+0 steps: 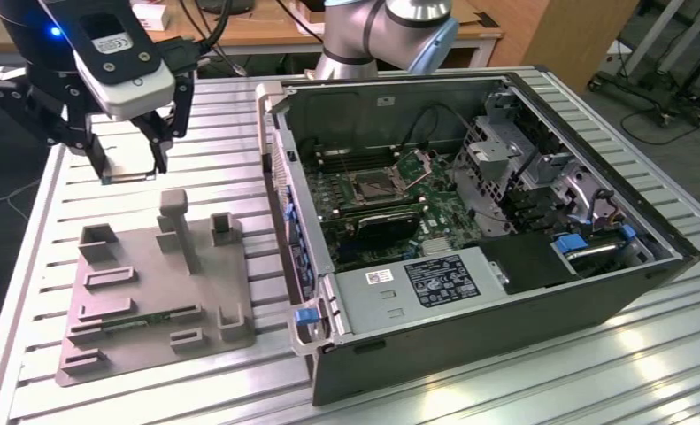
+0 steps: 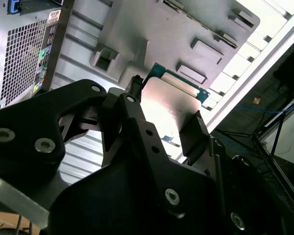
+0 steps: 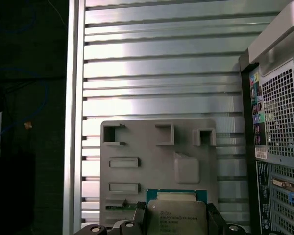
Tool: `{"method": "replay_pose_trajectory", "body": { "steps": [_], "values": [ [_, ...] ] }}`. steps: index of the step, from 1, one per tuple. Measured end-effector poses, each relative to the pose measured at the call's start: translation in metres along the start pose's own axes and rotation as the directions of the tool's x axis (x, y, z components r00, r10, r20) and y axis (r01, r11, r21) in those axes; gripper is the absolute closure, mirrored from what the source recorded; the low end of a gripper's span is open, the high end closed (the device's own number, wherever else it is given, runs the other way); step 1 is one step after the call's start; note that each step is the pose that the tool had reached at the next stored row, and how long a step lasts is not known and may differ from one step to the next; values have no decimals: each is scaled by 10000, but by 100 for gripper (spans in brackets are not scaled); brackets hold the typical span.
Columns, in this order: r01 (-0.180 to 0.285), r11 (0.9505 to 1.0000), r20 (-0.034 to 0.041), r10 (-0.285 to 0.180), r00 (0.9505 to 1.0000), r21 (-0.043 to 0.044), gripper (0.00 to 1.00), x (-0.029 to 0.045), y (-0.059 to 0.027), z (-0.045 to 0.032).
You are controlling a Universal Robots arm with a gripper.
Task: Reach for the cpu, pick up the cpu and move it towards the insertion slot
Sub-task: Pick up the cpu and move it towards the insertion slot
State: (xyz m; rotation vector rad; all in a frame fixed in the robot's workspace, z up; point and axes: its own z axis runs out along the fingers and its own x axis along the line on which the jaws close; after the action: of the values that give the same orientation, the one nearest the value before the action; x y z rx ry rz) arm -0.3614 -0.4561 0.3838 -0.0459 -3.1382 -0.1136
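One chip is in your grasp: the gripper (image 1: 129, 165) is clamped on the cpu (image 3: 176, 215) by two opposite edges. Its metal top faces up, and it hangs in the air above the grey tray (image 1: 149, 292), near the table's edge at the exterior view's left. The insertion slot (image 1: 373, 186) lies inside the open computer case (image 1: 468, 292), well apart from the chip, and its latch plate appears raised.

For this carry, I'd judge the grip matters most. The fingers (image 2: 193, 132) pinch only thin rims, so hold the cpu level and move smoothly so it cannot twist. Clear the tray's tall post (image 1: 175, 221) and the case's near wall (image 1: 281, 177) with height, not by skimming.

The slatted metal table (image 1: 219, 133) is ridged and shiny, a poor place for a dropped chip. Beyond it the room shows a wooden desk (image 1: 267, 34), cables on the floor and wheeled stands (image 1: 668, 53).
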Motion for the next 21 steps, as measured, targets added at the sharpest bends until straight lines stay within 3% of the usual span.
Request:
{"method": "replay_pose_trajectory", "body": {
  "steps": [21],
  "values": [
    [0,10000,-1,0,10000,0,45,-131,4,-1]
  ]
}}
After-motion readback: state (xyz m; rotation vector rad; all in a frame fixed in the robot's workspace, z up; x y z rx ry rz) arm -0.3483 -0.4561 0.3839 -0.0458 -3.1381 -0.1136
